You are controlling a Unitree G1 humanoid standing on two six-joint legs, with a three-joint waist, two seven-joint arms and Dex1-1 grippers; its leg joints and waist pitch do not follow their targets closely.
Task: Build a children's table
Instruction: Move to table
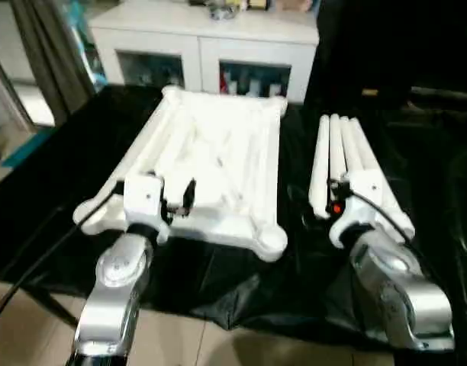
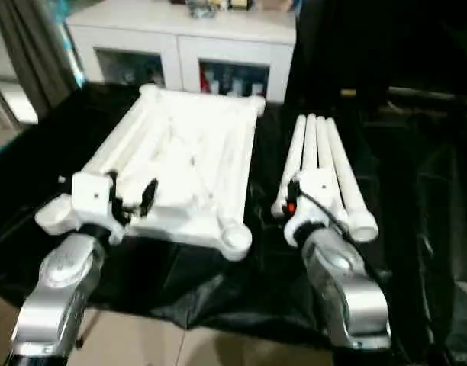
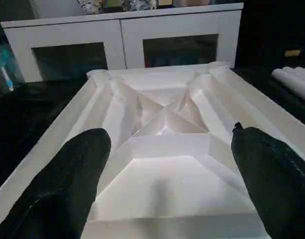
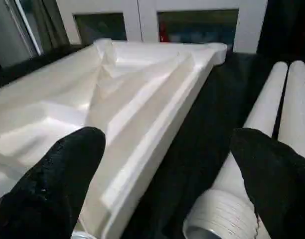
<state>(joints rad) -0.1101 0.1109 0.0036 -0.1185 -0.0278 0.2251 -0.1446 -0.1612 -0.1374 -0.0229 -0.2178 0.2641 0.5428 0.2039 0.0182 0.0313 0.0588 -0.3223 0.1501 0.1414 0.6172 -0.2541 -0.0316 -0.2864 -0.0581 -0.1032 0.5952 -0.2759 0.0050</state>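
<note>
The children's table lies in parts on a black cloth. Its white top [image 1: 218,152] rests upside down, ribbed underside up, with rounded corner sockets [image 1: 270,241]. Several long white legs [image 1: 342,149] lie side by side to its right, one threaded end [image 4: 220,221] close to my right gripper. My left gripper [image 3: 167,132] hovers open over the near edge of the top, with nothing between its black fingers [image 3: 68,189]. My right gripper [image 4: 165,134] stands open above the gap between the top's right edge and the legs' near ends, holding nothing.
A white cabinet [image 1: 210,42] with glass-fronted compartments stands behind the work surface. The black cloth [image 1: 233,293] hangs over the front edge above a tiled floor. A dark curtain [image 1: 46,53] hangs at the back left. A black cable [image 1: 35,259] trails from my left arm.
</note>
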